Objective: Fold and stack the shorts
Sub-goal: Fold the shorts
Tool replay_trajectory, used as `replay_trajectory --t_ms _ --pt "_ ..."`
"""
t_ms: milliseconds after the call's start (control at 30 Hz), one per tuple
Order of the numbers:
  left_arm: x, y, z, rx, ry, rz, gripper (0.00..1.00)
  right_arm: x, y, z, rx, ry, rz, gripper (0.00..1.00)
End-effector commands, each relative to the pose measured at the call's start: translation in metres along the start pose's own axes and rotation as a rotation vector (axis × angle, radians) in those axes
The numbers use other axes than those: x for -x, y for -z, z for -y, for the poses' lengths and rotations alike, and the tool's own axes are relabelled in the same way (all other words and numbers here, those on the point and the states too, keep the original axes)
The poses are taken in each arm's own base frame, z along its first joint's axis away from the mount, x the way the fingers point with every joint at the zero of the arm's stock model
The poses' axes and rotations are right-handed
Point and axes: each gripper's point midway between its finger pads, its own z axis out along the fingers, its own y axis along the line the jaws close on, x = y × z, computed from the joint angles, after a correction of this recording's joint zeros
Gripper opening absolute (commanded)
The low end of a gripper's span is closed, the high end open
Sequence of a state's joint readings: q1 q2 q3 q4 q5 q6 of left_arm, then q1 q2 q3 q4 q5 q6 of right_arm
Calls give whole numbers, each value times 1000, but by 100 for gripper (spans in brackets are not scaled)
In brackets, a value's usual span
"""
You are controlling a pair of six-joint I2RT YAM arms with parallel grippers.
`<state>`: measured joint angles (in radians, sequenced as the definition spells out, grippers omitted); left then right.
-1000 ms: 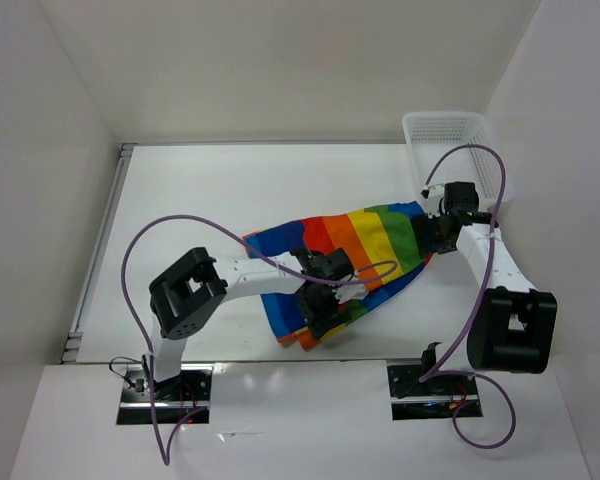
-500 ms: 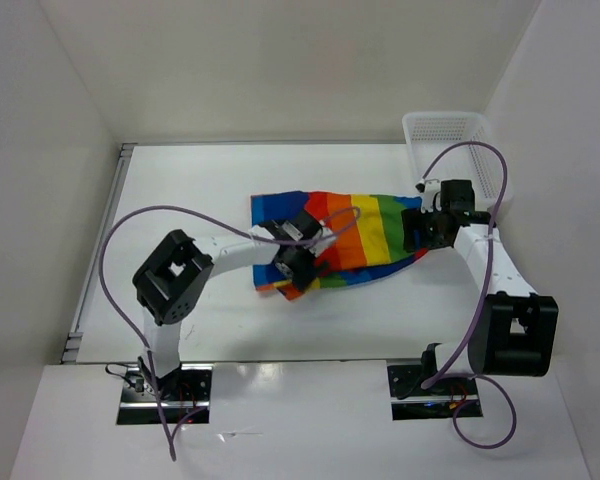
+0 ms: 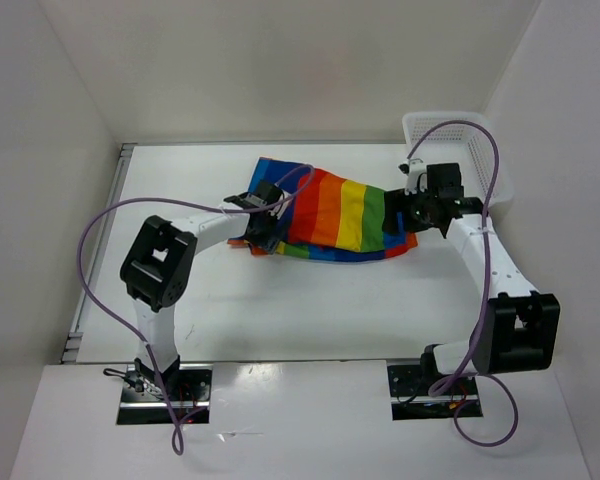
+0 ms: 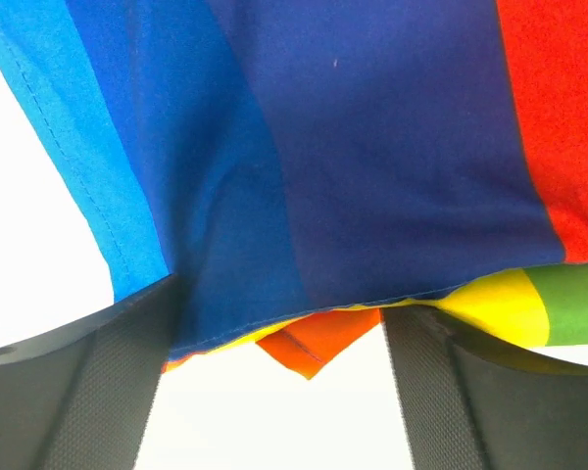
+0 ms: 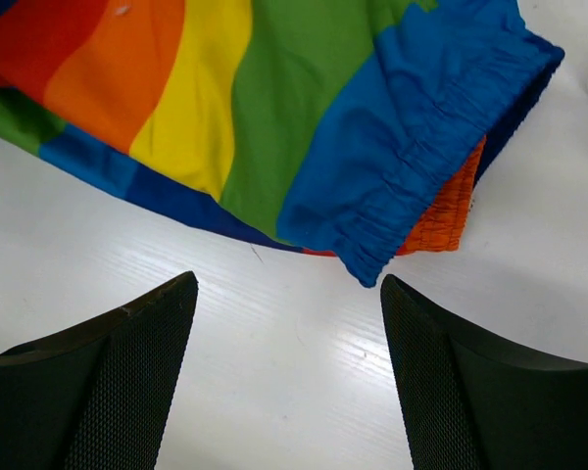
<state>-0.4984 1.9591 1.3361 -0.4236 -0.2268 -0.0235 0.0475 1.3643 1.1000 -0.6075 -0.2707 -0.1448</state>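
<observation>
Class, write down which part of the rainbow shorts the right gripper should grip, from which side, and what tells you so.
Probably the gathered blue waistband of the shorts, coming from the side of the right gripper: that elastic edge is thick, lies over an orange layer and faces the open jaws.

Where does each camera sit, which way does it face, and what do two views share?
Top external: above and behind, looking down on the table, left arm, right arm, shorts, mesh basket.
Left wrist: close over the blue stripe; left fingers at the bottom.
Right wrist: looks down at the elastic waistband; right fingers.
Shared: both wrist views show the shorts.
</observation>
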Motion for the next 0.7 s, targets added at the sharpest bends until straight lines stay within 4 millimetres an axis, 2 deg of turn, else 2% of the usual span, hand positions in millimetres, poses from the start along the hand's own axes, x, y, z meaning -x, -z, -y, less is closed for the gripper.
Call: replay_trajectory --t_ms 0,67,100,133,167,200,233,267,333,367,433,500,533,567,600,667 --pt "-60 -20 -9 6 -27 -193 85 21 2 -9 11 13 35 80" --pt "-59 -20 -17 4 -4 -196 78 36 2 -15 -8 3 49 80" --pt "-54 -19 -31 17 31 -191 75 43 -2 -21 4 3 52 80" --pt "-51 -19 -40 26 52 -185 73 66 5 -33 29 21 94 80" --pt "-55 -23 -49 33 71 -202 72 77 6 -38 36 3 112 80" --pt "-57 -23 -57 41 92 -206 70 87 7 -40 47 -10 127 80" --pt "-58 -24 -75 58 135 -205 69 106 4 -40 48 -16 155 80" --pt "-60 -24 -82 64 150 -208 67 111 1 -39 48 -15 158 80" --pt "-63 -25 -90 72 171 -212 67 123 -13 -37 14 -6 160 80" --pt "-59 -21 -93 56 187 -194 67 128 -18 -44 8 24 166 80" --pt "-58 -13 -87 23 191 -185 71 143 -22 -51 -5 54 186 80" --pt "-55 -6 -80 -25 196 -169 75 143 -28 -63 41 6 175 80" --pt "-54 3 -72 -51 189 -161 82 143 -28 -65 53 -6 174 80" --pt "-48 9 -66 -69 180 -137 86 136 -29 -67 65 -16 158 80" --pt "-53 16 -60 -100 181 -153 91 128 -30 -67 64 -19 143 80" --pt "-39 46 -57 -128 177 -91 100 84 -37 -78 140 -42 41 80"
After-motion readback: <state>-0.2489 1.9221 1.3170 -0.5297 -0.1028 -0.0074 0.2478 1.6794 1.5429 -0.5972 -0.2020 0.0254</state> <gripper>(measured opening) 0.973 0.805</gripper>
